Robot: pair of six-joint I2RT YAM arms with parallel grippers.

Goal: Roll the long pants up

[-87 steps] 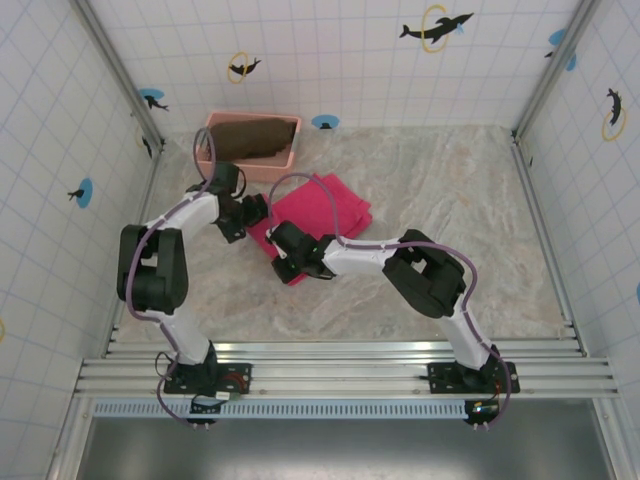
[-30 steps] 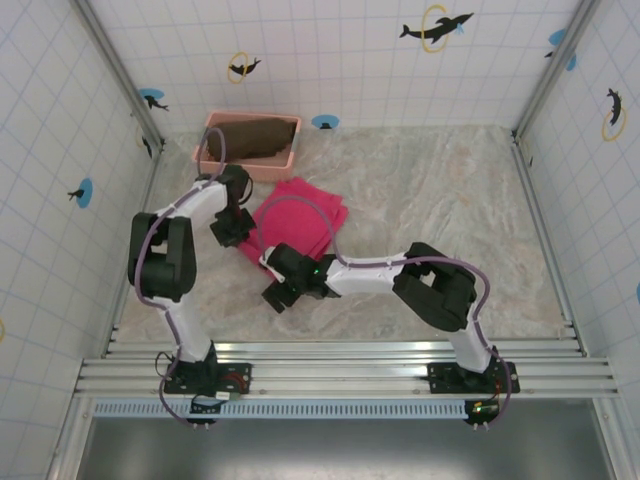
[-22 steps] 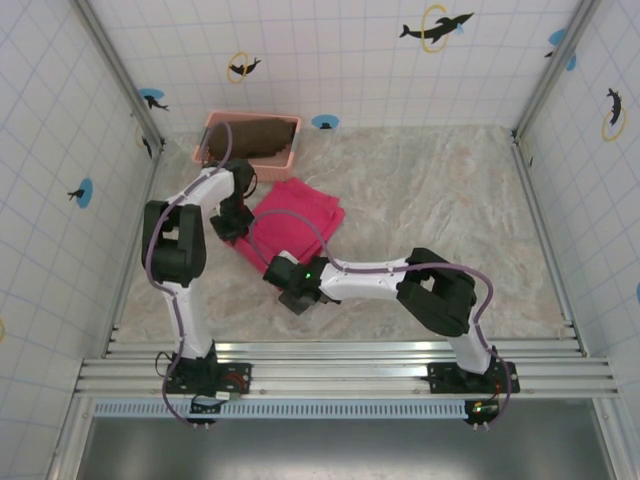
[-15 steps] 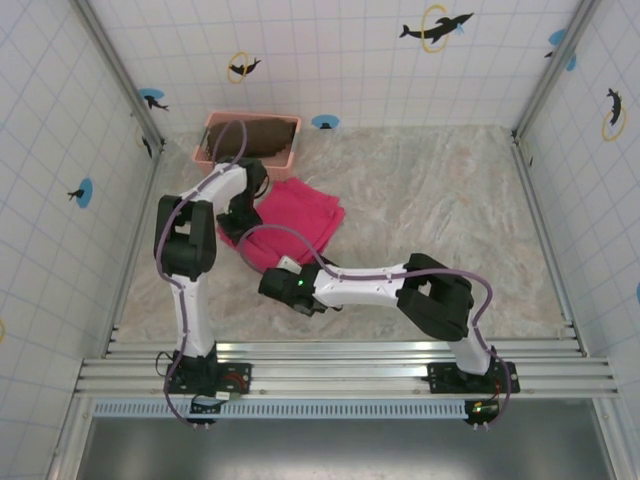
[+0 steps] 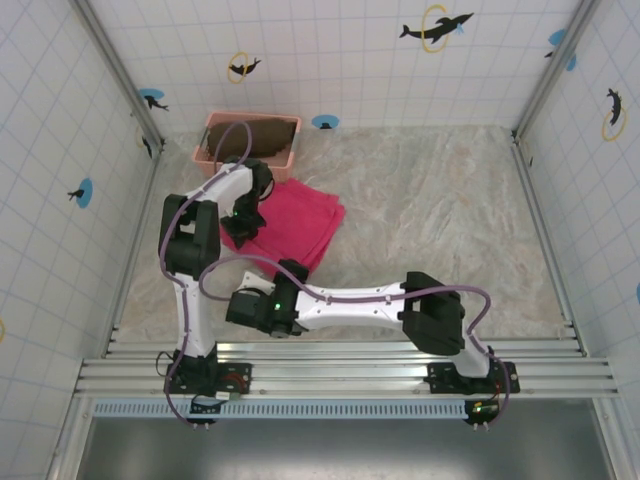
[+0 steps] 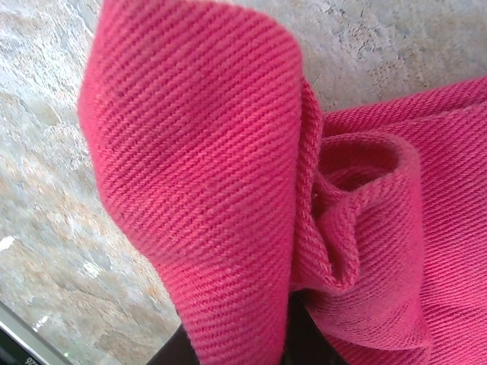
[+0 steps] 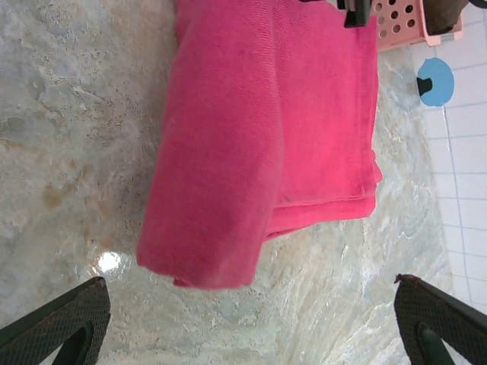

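The left gripper (image 5: 242, 214) is clamped on a bunched edge at the 9 o'clock side of the long pants (image 5: 298, 222), which lie folded on the table (image 5: 450, 200). The right gripper (image 5: 240, 307) is held wide open and empty at 7 o'clock from them. The first turn of the roll is judged to be in hand. Next, the near edge must be taken and turned evenly. At 11 o'clock, movement is crowded by the pink basket (image 5: 204, 157), in which a dark brown cloth (image 5: 250, 137) is held.

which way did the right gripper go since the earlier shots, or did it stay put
The right gripper has pulled back off the long pants toward the near metal rail, farther from the pink basket.
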